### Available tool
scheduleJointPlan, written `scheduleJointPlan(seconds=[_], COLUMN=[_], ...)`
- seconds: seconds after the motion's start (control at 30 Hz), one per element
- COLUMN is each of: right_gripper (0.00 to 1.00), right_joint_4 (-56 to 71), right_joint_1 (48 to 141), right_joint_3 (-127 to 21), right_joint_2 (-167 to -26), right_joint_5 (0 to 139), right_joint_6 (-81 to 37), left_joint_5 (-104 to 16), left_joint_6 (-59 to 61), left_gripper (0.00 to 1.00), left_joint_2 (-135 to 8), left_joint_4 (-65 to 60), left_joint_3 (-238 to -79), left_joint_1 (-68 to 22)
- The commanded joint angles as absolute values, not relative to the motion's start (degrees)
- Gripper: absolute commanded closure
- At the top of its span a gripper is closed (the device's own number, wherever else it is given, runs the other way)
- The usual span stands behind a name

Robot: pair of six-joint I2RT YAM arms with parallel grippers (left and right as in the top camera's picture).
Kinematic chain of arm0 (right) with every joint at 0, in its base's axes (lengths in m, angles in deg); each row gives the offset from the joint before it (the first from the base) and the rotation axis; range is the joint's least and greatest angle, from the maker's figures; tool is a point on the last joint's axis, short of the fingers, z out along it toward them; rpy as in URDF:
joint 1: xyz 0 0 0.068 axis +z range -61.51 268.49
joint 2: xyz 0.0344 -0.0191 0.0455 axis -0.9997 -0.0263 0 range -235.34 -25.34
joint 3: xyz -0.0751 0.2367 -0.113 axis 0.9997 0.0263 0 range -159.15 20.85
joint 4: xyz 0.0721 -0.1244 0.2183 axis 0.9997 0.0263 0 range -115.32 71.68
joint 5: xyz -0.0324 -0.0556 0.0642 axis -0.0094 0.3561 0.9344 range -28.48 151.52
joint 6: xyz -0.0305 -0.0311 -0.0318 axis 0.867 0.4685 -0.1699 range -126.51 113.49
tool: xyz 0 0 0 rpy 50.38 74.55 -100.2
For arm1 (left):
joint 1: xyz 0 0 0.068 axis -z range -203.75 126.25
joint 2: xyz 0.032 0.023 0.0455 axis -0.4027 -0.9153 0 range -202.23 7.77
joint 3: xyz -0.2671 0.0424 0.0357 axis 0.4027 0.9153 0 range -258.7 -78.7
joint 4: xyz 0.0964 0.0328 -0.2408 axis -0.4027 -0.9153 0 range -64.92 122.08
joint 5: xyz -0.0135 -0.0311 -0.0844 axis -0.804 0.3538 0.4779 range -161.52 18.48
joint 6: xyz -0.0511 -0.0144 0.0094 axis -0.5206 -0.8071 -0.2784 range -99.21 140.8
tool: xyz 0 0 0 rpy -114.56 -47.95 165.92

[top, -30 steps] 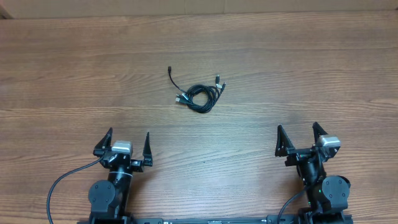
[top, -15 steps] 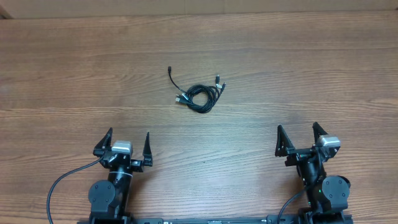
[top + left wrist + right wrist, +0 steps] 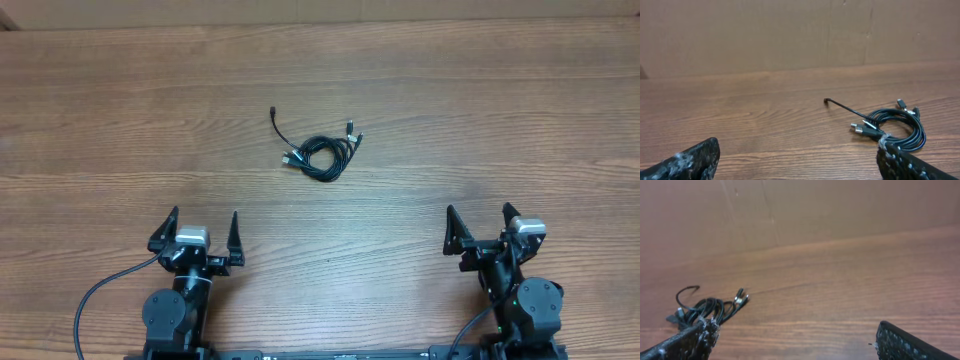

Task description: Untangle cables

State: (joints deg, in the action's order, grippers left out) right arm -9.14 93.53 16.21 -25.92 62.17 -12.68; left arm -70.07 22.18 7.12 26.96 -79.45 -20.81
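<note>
On the single wooden table [image 3: 500, 120], two arms wait at the near edge. The left gripper [image 3: 203, 214] and right gripper [image 3: 478, 210] both gape wide, holding nothing. Farther out, slightly left of centre, the cables [image 3: 320, 155] lie in one knotted bundle, strands uncountable.

cables [image 3: 883, 122] partly behind fingers [image 3: 907, 165], crossings too small to trace

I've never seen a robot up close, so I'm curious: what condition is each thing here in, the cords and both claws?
thin black cables with silvery plug ends: tangled in a coil on the brown wooden table, one strand trailing out, untouched.
left black two-finger gripper: open, empty, apart from the cables.
right black two-finger gripper: open, empty, apart from the cables.
</note>
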Motion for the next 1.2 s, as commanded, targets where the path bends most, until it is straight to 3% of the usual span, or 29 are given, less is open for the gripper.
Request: scheduleJointPlan(seconds=[0.0, 0.33, 0.8, 1.17], right_gripper=[0.0, 0.0, 0.0, 0.0], right_joint_4=[-7.4, -4.6, 3.7, 16.8], right_joint_1=[93.9, 93.9, 93.9, 93.9], right_joint_3=[13.3, 7.2, -12.3, -29.1], right_joint_2=[-26.0, -36.1, -70.7, -90.5], right_joint_5=[62.0, 61.5, 61.6, 61.6], right_joint_6=[-12.7, -16.9, -16.6, -16.5], left_joint_5=[-70.5, -70.4, -63.6, -61.0], left_joint_6=[21.0, 21.0, 21.0, 20.3], left_gripper=[0.0, 0.0, 0.0, 0.0], left_joint_2=[7.4, -2.7, -37.8, -56.3], left_joint_4=[24.8, 18.6, 16.6, -6.2], left_joint_3=[-81.7, -90.2, -110.0, -133.4], left_joint_1=[-21.2, -21.2, -21.1, -21.1])
